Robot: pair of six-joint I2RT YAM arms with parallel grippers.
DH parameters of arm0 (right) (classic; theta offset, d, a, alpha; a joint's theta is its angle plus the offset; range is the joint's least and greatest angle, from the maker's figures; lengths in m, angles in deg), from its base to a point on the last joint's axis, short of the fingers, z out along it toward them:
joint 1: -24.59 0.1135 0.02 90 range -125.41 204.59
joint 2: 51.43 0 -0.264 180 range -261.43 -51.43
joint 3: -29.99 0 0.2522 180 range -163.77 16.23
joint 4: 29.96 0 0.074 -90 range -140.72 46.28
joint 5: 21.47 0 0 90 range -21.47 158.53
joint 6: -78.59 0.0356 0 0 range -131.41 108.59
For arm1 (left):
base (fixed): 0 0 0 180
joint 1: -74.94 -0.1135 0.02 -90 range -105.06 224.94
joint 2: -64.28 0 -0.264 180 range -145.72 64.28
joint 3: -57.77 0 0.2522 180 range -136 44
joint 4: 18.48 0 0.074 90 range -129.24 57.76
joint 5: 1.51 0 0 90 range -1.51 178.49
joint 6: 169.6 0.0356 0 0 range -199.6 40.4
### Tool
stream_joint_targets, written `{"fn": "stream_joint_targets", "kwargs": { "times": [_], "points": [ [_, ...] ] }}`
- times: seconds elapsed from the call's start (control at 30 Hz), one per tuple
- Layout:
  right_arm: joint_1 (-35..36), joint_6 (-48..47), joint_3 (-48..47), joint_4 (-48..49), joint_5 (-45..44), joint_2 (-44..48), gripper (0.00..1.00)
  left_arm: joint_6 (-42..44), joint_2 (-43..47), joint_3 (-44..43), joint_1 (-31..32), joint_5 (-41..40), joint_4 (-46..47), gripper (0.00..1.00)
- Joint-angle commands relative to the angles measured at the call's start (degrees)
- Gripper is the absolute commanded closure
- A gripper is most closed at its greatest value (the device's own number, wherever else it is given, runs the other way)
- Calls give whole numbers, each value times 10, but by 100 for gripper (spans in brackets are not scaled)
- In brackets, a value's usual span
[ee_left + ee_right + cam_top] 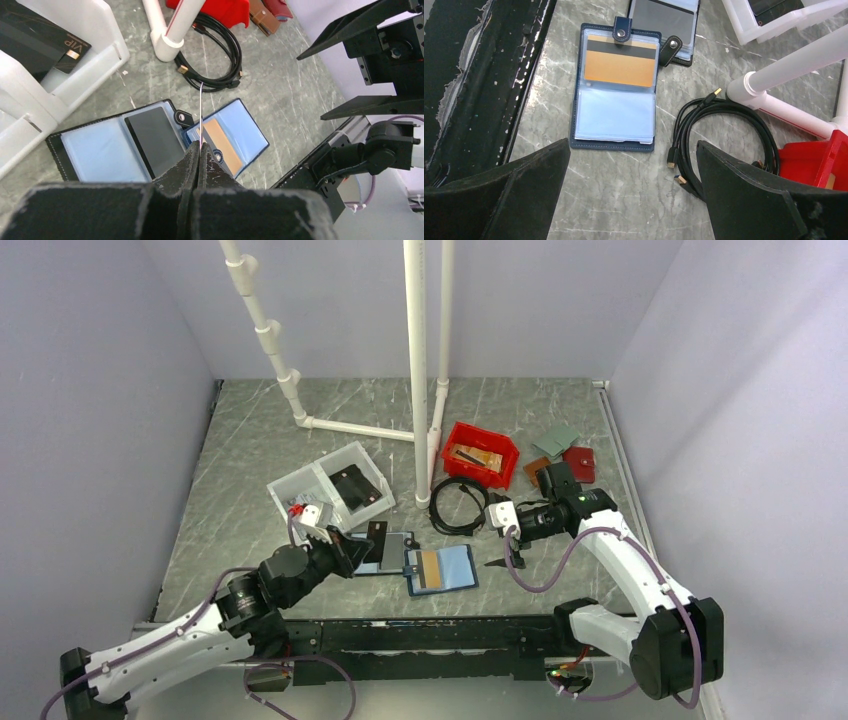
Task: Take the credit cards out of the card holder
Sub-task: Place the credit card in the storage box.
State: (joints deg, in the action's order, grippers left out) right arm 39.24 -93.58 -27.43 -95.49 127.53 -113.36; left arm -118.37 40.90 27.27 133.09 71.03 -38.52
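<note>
- Left wrist view: the left gripper point(199, 150) is clenched on a thin card point(201, 107), seen edge-on as a pale line rising straight up from between its fingertips.
- Only the bottom edge of that card appears to be pinched. A fast swing or a knock could twist it out of the grip.
- Just beyond the fingertips and below them lies the card holder point(235, 137), open and flat on the table point(295, 85), with its light-blue sleeves facing up.
- A gold card point(620, 62) with a black stripe sits in the upper sleeve, so the job looks part done.
- To the hand's left, a black-edged folio point(115, 145) touches the card holder, and the two snap tabs lie close together. A reach for the gold card could catch the wrong tab or drag both books.
- Nothing pins the card holder down, so pulling the gold card may lift or slide the whole thing.
- The right gripper point(633, 150) hangs spread wide and empty above the card holder's near edge.
- A coiled cable point(724, 140) lies beside its right finger and could snag on the way down.
</note>
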Motion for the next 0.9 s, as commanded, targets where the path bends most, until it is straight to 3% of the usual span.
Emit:
{"fn": "stream_joint_targets", "kwargs": {
  "times": [0.0,0.87],
  "points": [
    [-2,1,-8,14,12,-3,0,33,13,-22,-1,-47,10,100],
    [-2,2,-7,16,7,-7,0,108,-53,-48,-22,-86,58,100]
  ]
}}
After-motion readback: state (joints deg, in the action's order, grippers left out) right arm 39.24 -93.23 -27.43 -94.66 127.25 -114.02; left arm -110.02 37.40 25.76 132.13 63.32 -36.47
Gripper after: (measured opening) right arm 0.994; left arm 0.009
